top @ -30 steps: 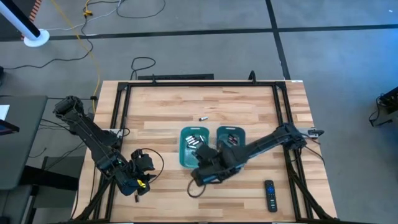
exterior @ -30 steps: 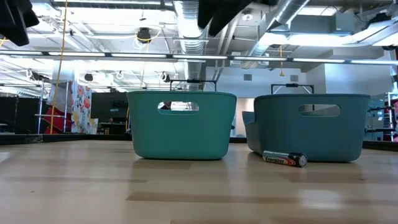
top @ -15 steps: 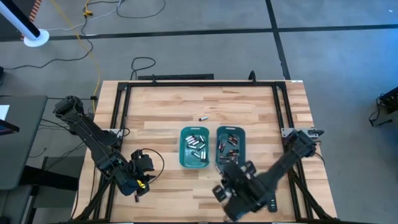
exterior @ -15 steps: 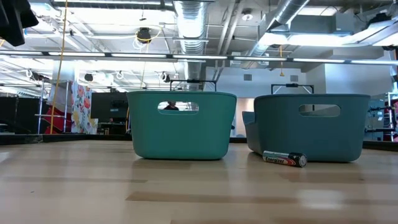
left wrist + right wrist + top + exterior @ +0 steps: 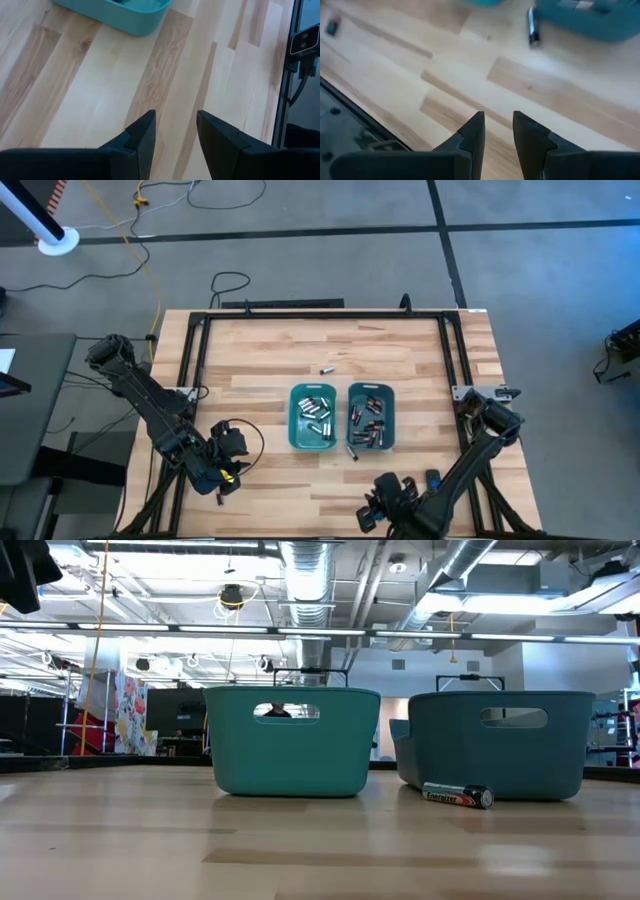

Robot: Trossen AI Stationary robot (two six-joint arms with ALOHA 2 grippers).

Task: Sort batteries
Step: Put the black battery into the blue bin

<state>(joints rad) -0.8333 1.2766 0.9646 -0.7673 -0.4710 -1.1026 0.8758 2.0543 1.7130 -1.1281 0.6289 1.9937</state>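
Seen from above, two teal bins sit side by side near the middle of the tabletop (image 5: 260, 350): the left bin (image 5: 292, 430) holds mostly silvery batteries (image 5: 316, 408), the right bin (image 5: 391, 425) mostly dark ones. Three cells are still loose. One stray battery (image 5: 326, 369) lies at about 12 o'clock from the left bin, well apart from it; a second loose battery (image 5: 352, 451) lies just beside the right bin's near wall, at about 7 o'clock from it; a third lies by the left hand.

The right hand (image 5: 385, 510) is down at the tabletop's near edge, fingers a narrow gap apart and holding nothing. The left hand (image 5: 222, 465) waits at 8 o'clock from the bins, also slightly parted and empty.

The second cell seems to lie almost against the bin wall, though I cannot tell whether it touches. That is the risk: a finger may strike the bin and shove it, or nudge the round cell so it rolls away. The remote control (image 5: 432, 478) lies near the right arm's path and could be swept.
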